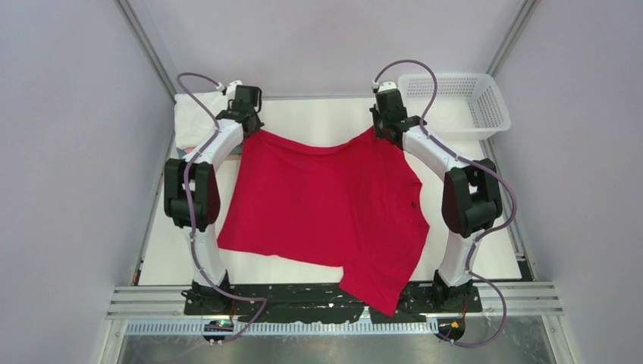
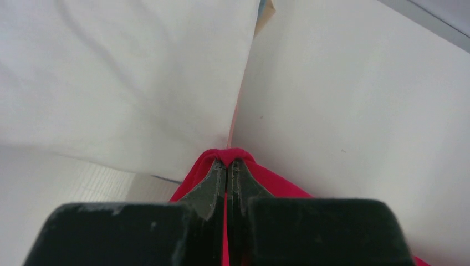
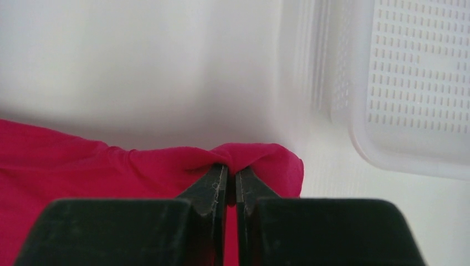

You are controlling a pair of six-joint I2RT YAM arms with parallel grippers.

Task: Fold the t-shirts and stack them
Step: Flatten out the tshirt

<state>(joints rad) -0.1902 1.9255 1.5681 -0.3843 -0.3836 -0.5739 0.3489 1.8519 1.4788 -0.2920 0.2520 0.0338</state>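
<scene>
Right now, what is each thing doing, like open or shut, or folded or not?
red t-shirt: unfolded, spread out, pinched at both far corners.
left gripper: shut on the red t-shirt.
right gripper: shut on the red t-shirt.
white t-shirt: folded, lying at the far left.
basket: upright, looks empty.

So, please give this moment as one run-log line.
left fingers: shut on red t-shirt | right fingers: shut on red t-shirt | red t-shirt: spread over table, corner past near edge

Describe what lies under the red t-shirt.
The red t-shirt is spread over the white table, its near corner draped over the black base rail. Anything beneath the cloth is hidden.
</scene>
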